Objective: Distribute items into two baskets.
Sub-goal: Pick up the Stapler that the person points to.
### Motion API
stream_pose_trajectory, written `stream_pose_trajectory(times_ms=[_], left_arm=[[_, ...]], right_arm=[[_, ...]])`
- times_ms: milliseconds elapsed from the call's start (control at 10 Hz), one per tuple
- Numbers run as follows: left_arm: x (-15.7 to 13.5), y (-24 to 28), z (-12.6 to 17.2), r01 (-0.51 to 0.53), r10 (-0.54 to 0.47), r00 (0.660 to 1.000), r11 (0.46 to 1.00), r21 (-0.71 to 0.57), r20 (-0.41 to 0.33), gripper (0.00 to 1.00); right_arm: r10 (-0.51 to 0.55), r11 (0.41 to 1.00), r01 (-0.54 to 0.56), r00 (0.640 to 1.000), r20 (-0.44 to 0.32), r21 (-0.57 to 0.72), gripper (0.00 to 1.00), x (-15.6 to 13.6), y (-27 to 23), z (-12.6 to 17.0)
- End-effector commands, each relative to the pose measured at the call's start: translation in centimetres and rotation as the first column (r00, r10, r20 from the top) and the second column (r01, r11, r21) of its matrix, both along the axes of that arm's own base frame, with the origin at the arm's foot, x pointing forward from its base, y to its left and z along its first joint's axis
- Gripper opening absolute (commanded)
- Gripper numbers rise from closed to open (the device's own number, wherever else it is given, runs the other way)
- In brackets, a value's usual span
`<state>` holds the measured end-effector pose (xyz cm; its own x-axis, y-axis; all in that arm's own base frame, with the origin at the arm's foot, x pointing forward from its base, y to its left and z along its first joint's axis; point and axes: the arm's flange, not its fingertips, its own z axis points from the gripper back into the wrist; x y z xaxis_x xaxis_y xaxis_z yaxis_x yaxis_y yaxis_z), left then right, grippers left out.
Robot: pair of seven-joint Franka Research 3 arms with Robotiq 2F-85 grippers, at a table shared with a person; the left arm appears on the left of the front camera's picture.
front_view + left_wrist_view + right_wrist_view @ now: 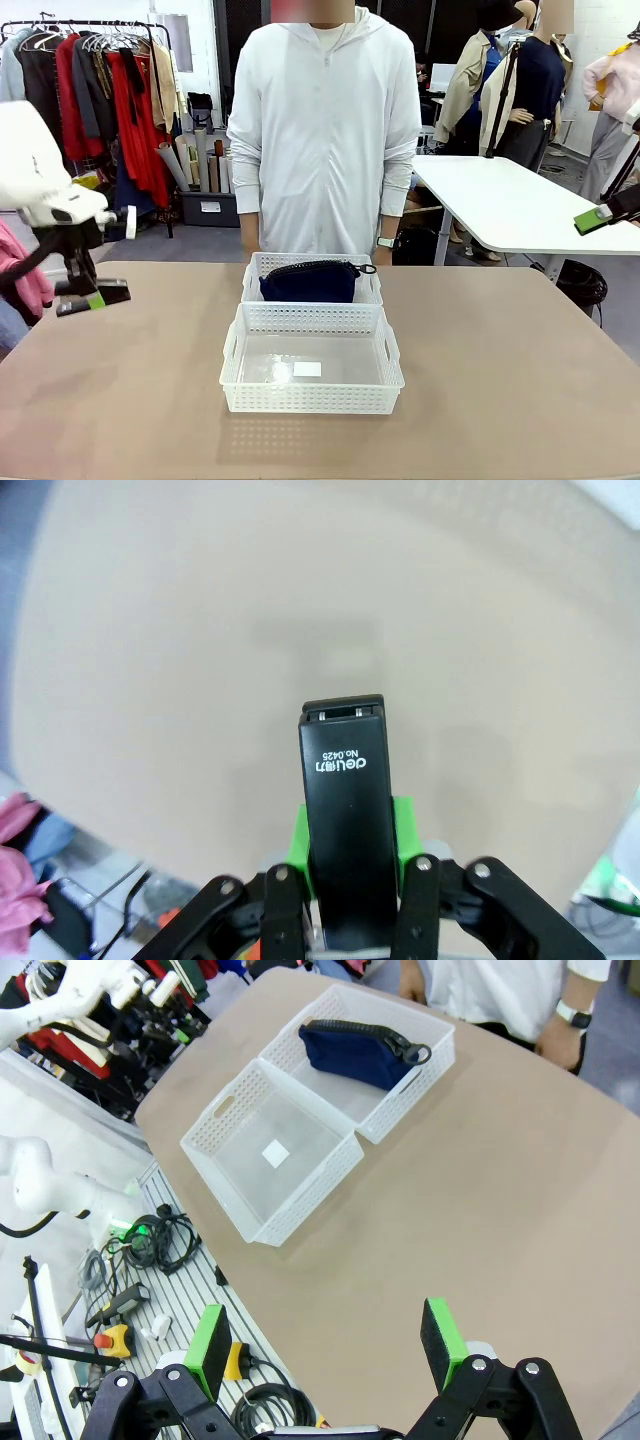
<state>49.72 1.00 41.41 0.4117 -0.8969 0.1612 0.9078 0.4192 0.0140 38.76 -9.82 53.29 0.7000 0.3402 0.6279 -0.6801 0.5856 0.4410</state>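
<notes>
Stapler [345, 810]: clamped lengthwise in left gripper [93, 296], raised over the table [500, 380] at its 9 o'clock edge.
Next move: carry toward 3 o'clock, clear the rim, lower before letting go.
Larger basket [310, 400]: centre, empty, the likely destination.
Smaller basket [300, 262]: touching at its 12 o'clock, holding pouch [308, 282].
Person [325, 130]: just behind; path looks unobstructed.
Right gripper [325, 1345]: spread wide, empty, high at 3 o'clock.

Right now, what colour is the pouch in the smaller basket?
Dark navy. The pouch shows best in the right wrist view.
</notes>
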Motion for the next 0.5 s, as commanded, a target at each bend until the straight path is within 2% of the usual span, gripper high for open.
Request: stream_pose_trajectory(times_ms=[0,200,400], left_arm=[[-2.3,-1.5,3.8,0.003,-0.005,1.000,0.999,0.045,0.028,0.00],[-3.9,-3.6,7.0,0.048,-0.051,0.998,0.996,0.070,0.044,0.00],[-5.4,-6.0,8.4,0.146,-0.147,0.989,0.988,0.053,0.031,0.00]], right_arm=[[0.000,1.000,0.000,1.000,0.001,0.002,1.00,0.0,0.1,0.1],[0.000,1.000,0.000,1.000,0.001,0.002,1.00,0.0,0.1,0.1],[0.000,1.000,0.000,1.000,0.001,0.002,1.00,0.0,0.1,0.1]])
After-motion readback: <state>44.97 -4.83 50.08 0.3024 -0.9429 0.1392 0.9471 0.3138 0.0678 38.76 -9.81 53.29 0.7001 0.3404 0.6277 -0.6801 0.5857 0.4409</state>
